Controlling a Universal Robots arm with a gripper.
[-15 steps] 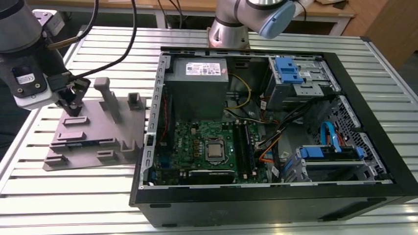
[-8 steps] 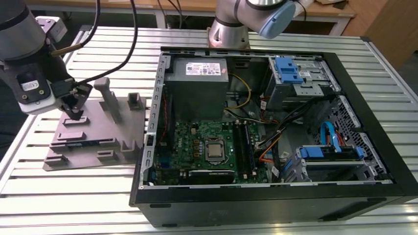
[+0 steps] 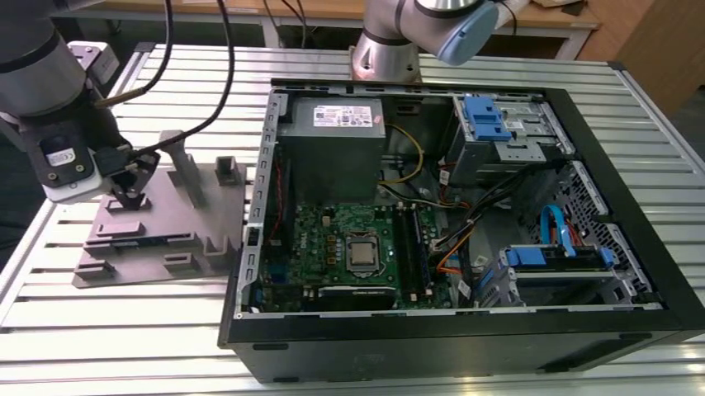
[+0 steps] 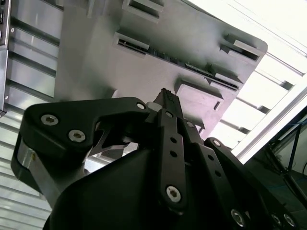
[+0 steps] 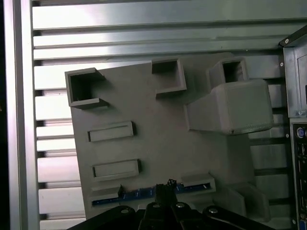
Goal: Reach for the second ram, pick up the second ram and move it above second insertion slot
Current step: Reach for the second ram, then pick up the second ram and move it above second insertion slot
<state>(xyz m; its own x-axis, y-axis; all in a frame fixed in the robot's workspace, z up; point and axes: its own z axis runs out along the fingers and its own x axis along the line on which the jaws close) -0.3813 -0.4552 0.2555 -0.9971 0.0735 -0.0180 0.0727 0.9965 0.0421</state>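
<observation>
Hanging the gripper (image 5: 165, 185) right over the middle of the second ram (image 5: 136, 194), tucked in a groove of the grey fixture (image 5: 144, 105) at the exterior view's left of the open computer case (image 3: 441, 346), likely to keep it straight for grabbing; cannot tell whether squeezed shut or loose.

Exterior view looks down from above; both wrist views (close) face the grey fixture (image 5: 158, 143) (image 4: 96, 62).

Fixture plate (image 3: 177, 216): grey, right under the pincer (image 3: 129, 196), on the slatted bench (image 3: 111, 330)
Computer case (image 3: 441, 342): open, beside the plate, apart from the pincer
Motherboard (image 3: 330, 239): inside the case, farther off
</observation>
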